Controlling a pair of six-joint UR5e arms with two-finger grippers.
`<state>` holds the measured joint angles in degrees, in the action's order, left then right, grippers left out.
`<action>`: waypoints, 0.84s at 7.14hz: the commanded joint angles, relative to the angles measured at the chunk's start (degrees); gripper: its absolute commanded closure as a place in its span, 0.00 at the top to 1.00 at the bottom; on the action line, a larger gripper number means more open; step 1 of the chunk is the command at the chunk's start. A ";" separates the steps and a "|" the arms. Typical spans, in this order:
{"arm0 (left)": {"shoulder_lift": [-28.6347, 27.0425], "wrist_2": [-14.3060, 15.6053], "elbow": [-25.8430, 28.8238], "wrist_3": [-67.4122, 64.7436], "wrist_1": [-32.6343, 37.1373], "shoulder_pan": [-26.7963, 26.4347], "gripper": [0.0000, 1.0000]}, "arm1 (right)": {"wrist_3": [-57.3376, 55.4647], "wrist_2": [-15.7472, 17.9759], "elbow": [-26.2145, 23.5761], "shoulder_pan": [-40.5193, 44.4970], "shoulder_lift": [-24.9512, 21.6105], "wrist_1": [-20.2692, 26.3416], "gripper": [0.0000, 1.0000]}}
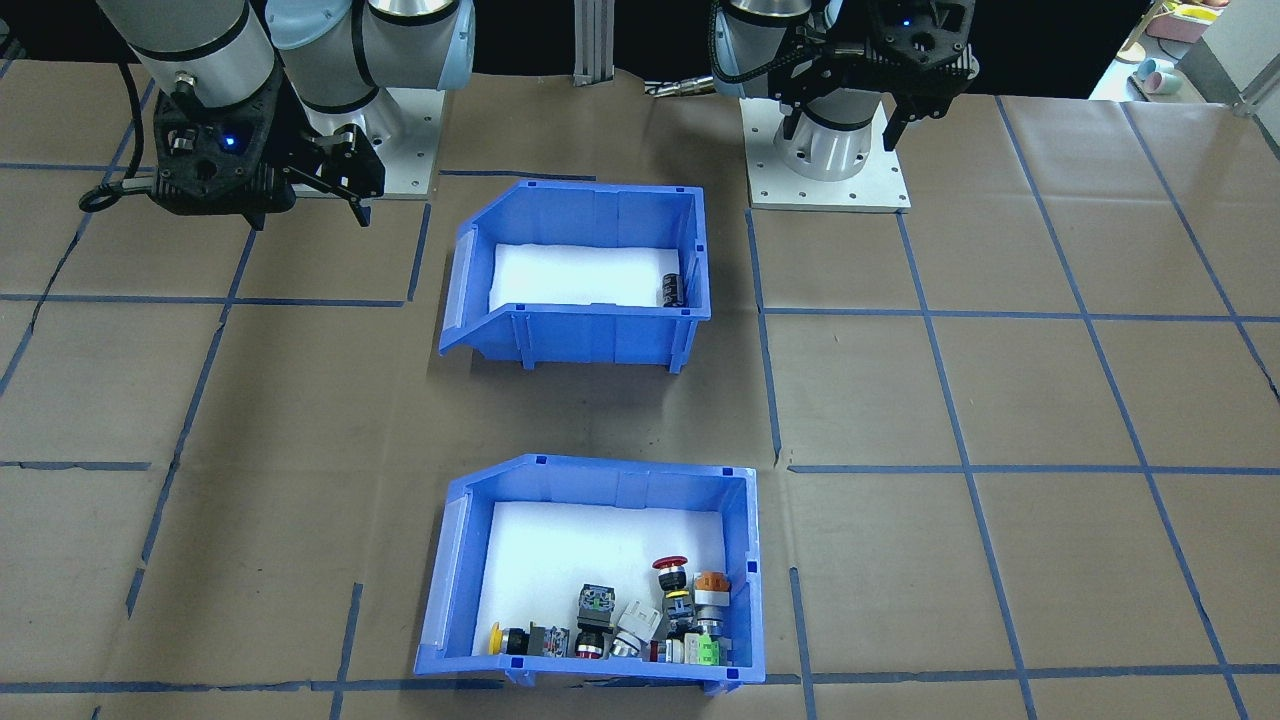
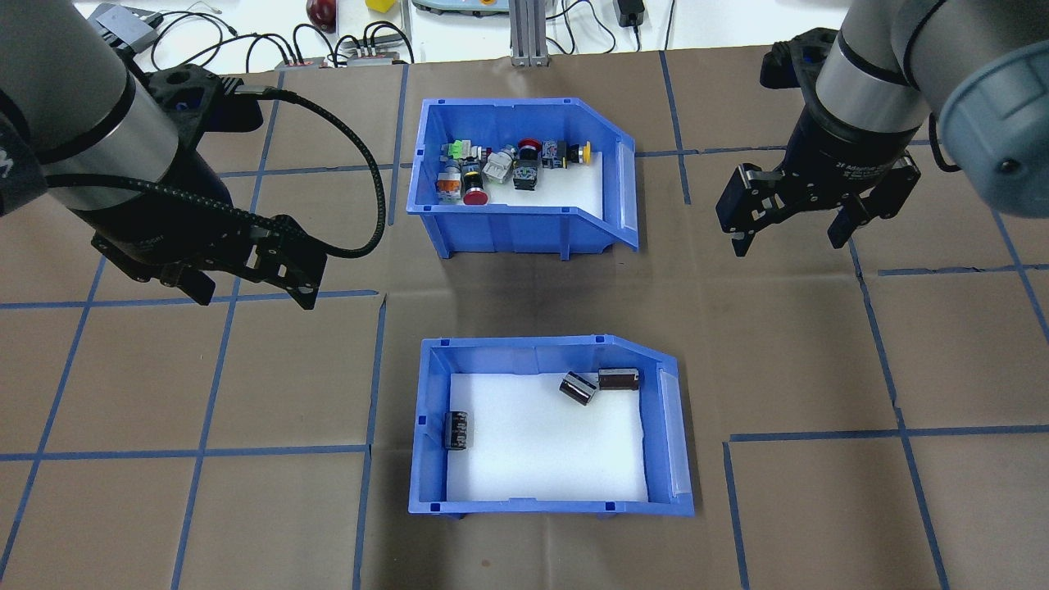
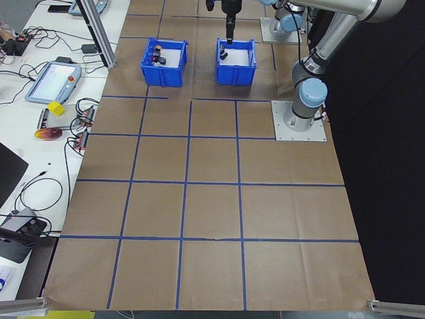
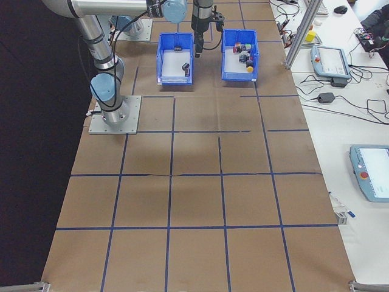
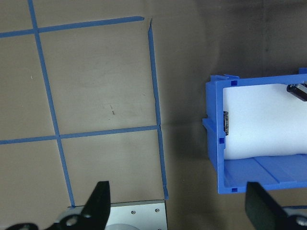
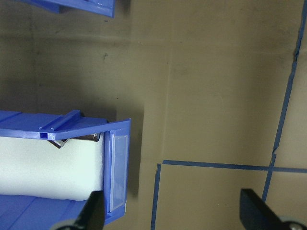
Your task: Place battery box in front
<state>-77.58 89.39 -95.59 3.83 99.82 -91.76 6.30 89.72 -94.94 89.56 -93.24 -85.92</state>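
Observation:
The battery box [image 2: 430, 434] is a blue bin with a white foam liner and sits at the table's middle on the robot's side. Three dark cells lie in it: one [image 2: 457, 429] by the left wall, two [image 2: 578, 388] near the back right. The front view shows the same battery box [image 1: 600, 335] and one cell [image 1: 670, 290]. My left gripper [image 2: 254, 295] hangs open above the paper, left of the box and clear of it. Off to the box's right and further out, my right gripper [image 2: 788, 243] is open and empty too. Each wrist view catches an end of the box [image 5: 218, 143] [image 6: 120, 158].
A second, identical blue bin [image 2: 434, 205] with several colourful push-button switches stands further out, in line with the battery box; a strip of brown paper lies between them. Blue tape lines grid the table. Cables and devices lie beyond the far edge [image 2: 344, 49].

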 commanded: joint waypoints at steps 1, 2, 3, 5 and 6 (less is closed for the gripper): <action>-1.95 0.61 -1.70 -0.30 -1.55 0.09 0.99 | 9.99 -0.51 0.11 0.00 2.97 -2.74 1.00; -2.22 0.61 -1.97 -5.27 -3.30 0.09 0.99 | 15.88 -0.60 0.20 0.09 4.20 -5.72 1.00; -2.92 0.43 -2.15 -17.15 -3.49 0.09 0.99 | 23.77 -0.60 0.11 0.09 5.60 -8.97 1.00; -2.05 0.08 -5.21 -47.20 -6.37 -0.44 0.99 | 35.32 -0.60 3.51 1.92 10.25 -10.23 1.00; -1.96 -0.18 -6.01 -55.25 -7.79 -0.70 0.99 | 40.32 -0.43 7.54 4.46 13.93 -10.23 1.00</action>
<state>-79.77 89.46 -100.29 -38.69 93.92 -92.14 40.11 89.16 -91.45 91.59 -83.32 -95.87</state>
